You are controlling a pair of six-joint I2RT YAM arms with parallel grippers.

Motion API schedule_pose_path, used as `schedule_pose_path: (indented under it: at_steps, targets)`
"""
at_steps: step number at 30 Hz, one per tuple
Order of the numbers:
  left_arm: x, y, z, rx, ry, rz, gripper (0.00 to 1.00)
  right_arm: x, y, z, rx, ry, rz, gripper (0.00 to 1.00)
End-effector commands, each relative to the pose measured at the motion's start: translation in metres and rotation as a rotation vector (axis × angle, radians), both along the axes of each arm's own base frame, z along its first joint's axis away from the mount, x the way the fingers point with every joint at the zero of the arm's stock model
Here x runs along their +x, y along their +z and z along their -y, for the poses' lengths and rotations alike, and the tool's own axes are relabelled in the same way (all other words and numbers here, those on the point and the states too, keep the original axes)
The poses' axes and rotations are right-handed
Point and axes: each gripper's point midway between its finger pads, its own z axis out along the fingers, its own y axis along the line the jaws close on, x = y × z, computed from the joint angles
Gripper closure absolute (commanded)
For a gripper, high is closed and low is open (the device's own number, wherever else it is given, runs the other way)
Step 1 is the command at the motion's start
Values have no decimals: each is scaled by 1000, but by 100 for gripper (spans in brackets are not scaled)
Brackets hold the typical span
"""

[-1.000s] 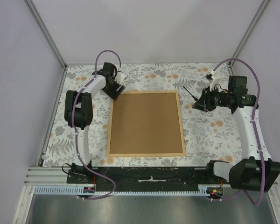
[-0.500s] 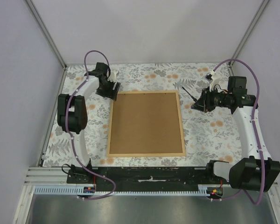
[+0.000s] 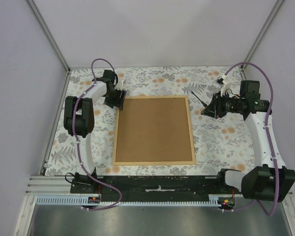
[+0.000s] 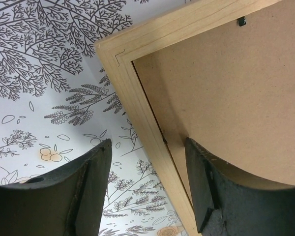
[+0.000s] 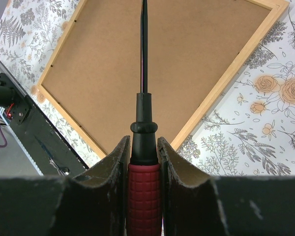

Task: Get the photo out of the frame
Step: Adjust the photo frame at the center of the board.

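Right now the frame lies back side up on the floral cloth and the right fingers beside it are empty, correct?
No. The right wrist view shows the right fingers shut on a red-handled screwdriver, not empty. The frame does lie back side up on the floral cloth.

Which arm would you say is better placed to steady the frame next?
Left, probably: its open gripper straddles the frame rail near a corner, while the right gripper is shut on a screwdriver.
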Motion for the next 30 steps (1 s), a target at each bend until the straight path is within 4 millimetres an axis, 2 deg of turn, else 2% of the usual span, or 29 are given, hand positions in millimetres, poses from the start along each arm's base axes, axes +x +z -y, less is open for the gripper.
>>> schedule_pose_path:
  at_steps: [1,9,23,30]
  targets:
    - [7,-3,0,-6,38,3,34,1,11,-4,26,22,56,100]
    - [13,-6,-2,-17,62,8,44,0,13,-6,34,30,59,100]
    - [24,3,1,-85,86,34,45,-1,13,-6,38,33,57,100]
    - [25,2,-1,-85,100,37,52,-2,13,-7,42,34,55,100]
